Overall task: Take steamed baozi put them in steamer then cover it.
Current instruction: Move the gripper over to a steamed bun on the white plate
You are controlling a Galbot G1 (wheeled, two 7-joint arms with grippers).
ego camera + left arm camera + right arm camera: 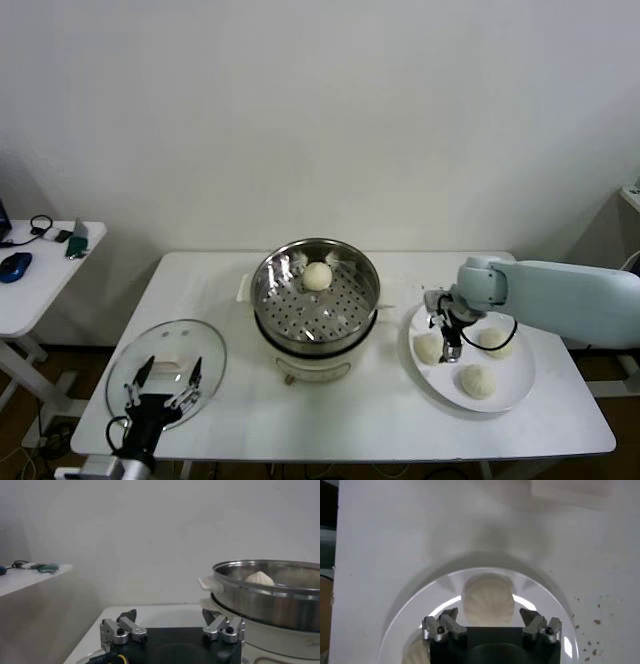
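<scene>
- Nearest the head camera, the left claw point(168, 378) hangs parked over the glass cover point(167, 371) at the desk's point(330, 425) left front, jaws wide, holding nothing.
- Steamer point(316, 309) stands mid-desk, uncovered, one steamed baozi point(318, 276) on its perforated tray.
- White plate point(505, 398) to its right carries three baozi.
- Right claw point(490, 625) hovers wide open just above one plate baozi point(488, 600), gripping nothing.
- Side table point(30, 290) far left holds a mouse and cables.
</scene>
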